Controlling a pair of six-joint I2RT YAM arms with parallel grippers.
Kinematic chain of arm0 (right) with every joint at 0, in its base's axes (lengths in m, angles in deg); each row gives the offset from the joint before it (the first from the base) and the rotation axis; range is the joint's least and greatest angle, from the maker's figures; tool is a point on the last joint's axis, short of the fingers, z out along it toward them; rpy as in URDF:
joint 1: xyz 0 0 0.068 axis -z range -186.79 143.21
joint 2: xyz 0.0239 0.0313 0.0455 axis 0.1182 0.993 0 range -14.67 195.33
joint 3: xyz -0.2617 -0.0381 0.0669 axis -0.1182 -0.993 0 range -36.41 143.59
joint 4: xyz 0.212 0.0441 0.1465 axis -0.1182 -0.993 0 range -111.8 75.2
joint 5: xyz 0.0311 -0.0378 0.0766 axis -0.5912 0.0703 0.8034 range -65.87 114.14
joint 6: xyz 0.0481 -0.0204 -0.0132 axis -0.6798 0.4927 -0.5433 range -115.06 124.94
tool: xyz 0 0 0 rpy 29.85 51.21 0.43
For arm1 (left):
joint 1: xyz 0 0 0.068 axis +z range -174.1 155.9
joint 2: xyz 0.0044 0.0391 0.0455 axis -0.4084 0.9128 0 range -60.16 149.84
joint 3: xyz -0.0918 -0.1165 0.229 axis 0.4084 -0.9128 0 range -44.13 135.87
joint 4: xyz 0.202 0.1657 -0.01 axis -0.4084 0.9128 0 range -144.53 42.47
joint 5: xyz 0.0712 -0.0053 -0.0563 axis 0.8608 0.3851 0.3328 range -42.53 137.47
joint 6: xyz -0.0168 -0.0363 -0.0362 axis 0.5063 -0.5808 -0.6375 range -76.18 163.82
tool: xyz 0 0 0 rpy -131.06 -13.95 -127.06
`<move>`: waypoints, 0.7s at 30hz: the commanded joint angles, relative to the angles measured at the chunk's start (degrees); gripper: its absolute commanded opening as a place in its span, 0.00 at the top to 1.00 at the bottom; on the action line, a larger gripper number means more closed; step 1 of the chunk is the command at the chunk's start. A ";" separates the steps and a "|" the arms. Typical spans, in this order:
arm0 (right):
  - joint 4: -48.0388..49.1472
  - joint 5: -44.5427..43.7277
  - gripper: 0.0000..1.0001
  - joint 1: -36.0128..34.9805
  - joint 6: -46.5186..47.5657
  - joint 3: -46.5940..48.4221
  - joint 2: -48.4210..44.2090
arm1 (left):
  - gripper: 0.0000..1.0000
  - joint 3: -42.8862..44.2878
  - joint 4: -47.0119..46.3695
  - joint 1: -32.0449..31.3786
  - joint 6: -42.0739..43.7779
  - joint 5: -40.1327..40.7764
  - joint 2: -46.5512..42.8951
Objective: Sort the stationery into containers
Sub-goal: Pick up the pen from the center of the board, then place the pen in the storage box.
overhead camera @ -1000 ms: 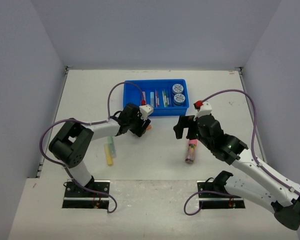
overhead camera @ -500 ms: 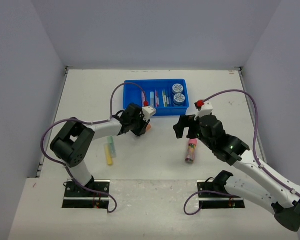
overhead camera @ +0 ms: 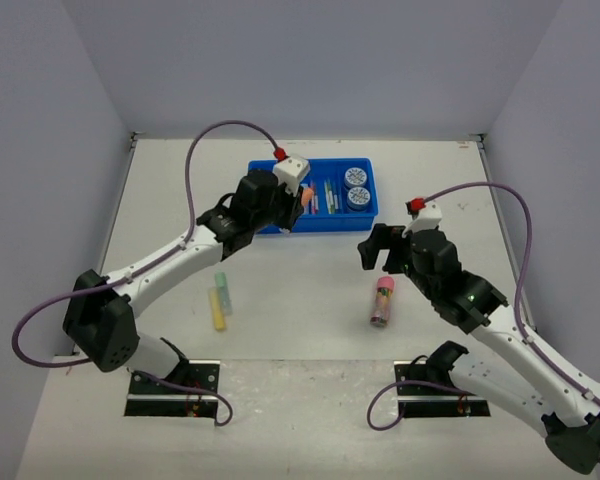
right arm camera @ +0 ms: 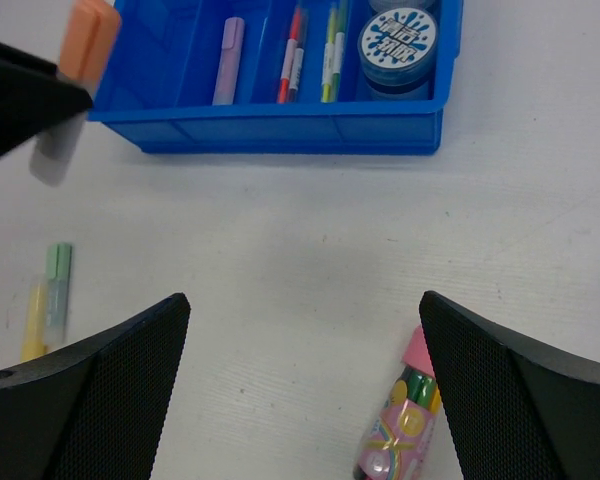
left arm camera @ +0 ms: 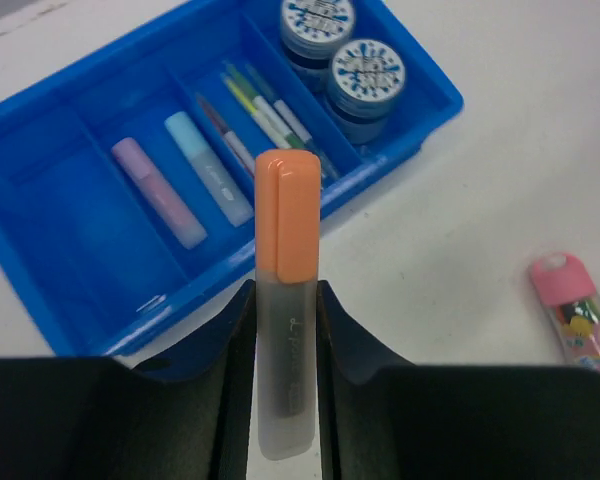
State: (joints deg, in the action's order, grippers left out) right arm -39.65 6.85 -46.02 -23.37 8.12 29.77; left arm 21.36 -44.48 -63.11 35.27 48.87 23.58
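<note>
- One change stands out in the overhead view: the left gripper point(overhead camera: 298, 200), low over the table just below the tray's front wall half a second ago, now sits higher in the frame. It is over the near left part of the blue tray point(overhead camera: 330, 224), and its arm is stretched out long behind it.
- Both its fingers clamp the grey barrel of an orange marker point(left arm camera: 288, 250). In the left wrist view the orange cap points up the middle of the frame, over the tray's front wall.
- Little has changed at the right gripper point(overhead camera: 380, 250), which has shifted only slightly to the right. Its jaws are spread wide around nothing, above bare table point(right arm camera: 280, 250).
- Some things are hidden or cut. In the overhead view the left gripper covers the tray's left compartments, and the marker shows only as a small orange spot. In the left wrist view the far disc point(left arm camera: 315, 15) is cut by the top edge, and the pink tube point(left arm camera: 580, 315) by the right edge.
- Several items already lie in the tray: a purple marker point(left arm camera: 160, 192) and a pale blue marker point(left arm camera: 208, 167) side by side, thin pens point(left arm camera: 260, 115) to their right, and the near disc point(left arm camera: 365, 70) at the right end.
- Two markers, yellow point(overhead camera: 217, 310) and green point(overhead camera: 223, 292), lie together at the lower left of the table, well apart from the tray. The pink tube lies just below the right gripper in the overhead frame.
</note>
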 commanded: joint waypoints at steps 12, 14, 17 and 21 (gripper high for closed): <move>2.04 -0.90 0.01 1.99 -0.75 -0.27 0.56 | 1.00 33.60 2.55 8.16 -18.80 14.42 32.01; 2.19 -0.50 0.01 2.06 -0.70 -0.05 1.54 | 1.00 31.29 -0.38 8.16 -20.20 12.68 31.38; 2.28 0.15 0.01 2.06 -0.77 0.12 2.22 | 1.00 29.62 -1.66 8.16 -21.23 11.47 31.05; 2.48 0.63 0.01 2.06 -0.73 0.03 2.36 | 0.82 27.33 -2.72 8.16 -21.86 10.77 30.65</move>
State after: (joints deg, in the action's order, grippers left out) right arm -39.37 7.14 -44.22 -23.94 7.77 32.05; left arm 50.28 -42.29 -54.77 16.19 60.37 57.88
